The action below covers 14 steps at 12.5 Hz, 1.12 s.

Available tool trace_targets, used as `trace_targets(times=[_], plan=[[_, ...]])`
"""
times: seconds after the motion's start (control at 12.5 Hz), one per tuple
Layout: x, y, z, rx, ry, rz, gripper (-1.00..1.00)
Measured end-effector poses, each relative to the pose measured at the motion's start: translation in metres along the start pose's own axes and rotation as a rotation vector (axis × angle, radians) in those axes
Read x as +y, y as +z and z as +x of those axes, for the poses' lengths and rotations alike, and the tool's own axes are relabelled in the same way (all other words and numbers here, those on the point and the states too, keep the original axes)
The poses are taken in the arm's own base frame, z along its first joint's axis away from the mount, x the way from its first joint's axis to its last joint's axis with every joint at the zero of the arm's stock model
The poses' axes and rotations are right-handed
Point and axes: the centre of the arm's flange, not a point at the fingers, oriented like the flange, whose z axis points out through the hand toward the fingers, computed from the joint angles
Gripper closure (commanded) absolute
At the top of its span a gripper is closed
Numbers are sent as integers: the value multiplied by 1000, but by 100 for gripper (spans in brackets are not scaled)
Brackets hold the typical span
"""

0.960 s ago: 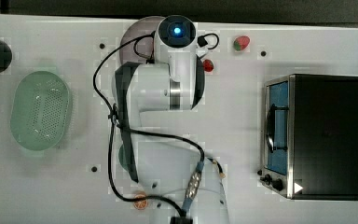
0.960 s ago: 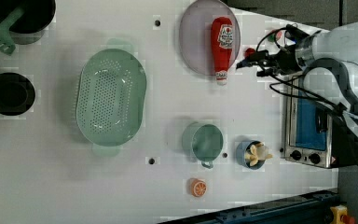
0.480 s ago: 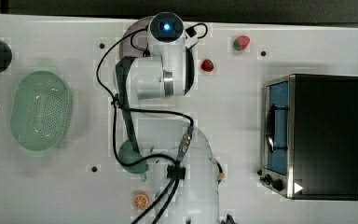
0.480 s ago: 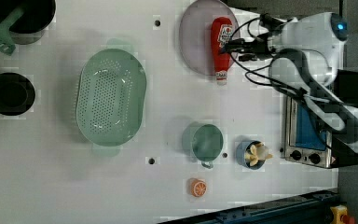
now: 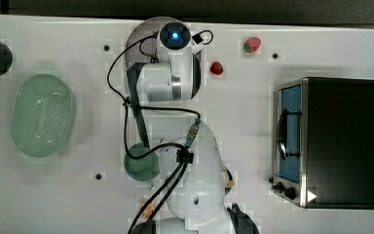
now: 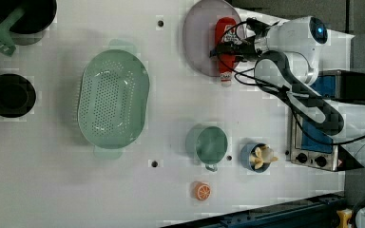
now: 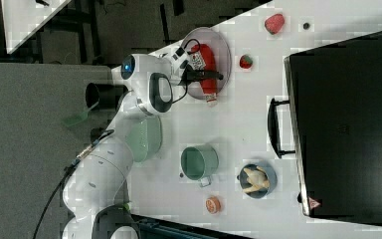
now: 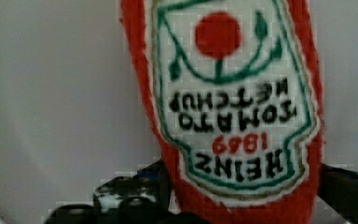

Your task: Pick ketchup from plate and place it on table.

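Gripper over the ketchup on the plate

The gripper (image 6: pixel 224 47) stands wide open astride the ketchup (image 6: pixel 224 35), which lies flat on the plate (image 6: pixel 199 42), not gripped

We see our arm (image 6: pixel 309 90) built of glossy white rounded shells with dark grey bands at the joints. A round blue light glows on its wrist cap, black cables loop along its links, and its gripper (image 6: pixel 225 47) is black.
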Motion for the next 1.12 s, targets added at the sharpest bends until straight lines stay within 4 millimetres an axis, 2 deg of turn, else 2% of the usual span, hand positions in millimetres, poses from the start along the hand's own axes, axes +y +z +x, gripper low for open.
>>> trace_targets(times=[0.16,0.24,0.4,0.48,0.96,1.12], plan=[[-5,-10,9,37,-4,10,-100],[-6,-15,14,61,-4,15,-93],[-4,-20,19,74,0,14,-43],[-3,-22,20,82,-1,12,-27],[-3,-26,19,71,-3,3,-27],[3,-42,14,14,5,-14,-27]])
